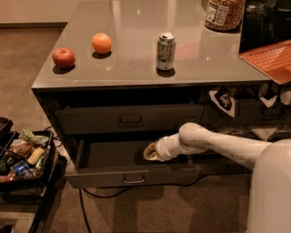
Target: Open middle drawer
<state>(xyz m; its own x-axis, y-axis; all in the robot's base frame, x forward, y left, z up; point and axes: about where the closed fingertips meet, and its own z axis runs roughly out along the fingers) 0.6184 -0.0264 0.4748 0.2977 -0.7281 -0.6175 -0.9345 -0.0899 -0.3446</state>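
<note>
The middle drawer (104, 175) is a wide, shallow dark grey drawer with a small metal pull (134, 179) at the centre of its front. It stands pulled out, and its plain dark interior shows. My gripper (150, 152) is at the end of the white arm (218, 143), which comes in from the right. It is inside the open drawer, over the floor right of centre, behind the drawer front and apart from the pull.
A closed drawer (131, 119) sits above the open one. On the grey countertop (136, 18) are an apple (63, 58), an orange (102, 43), a can (166, 50), a jar (224, 13) and an orange mat (270, 59). A black bin of snacks (25, 157) stands on the floor at left.
</note>
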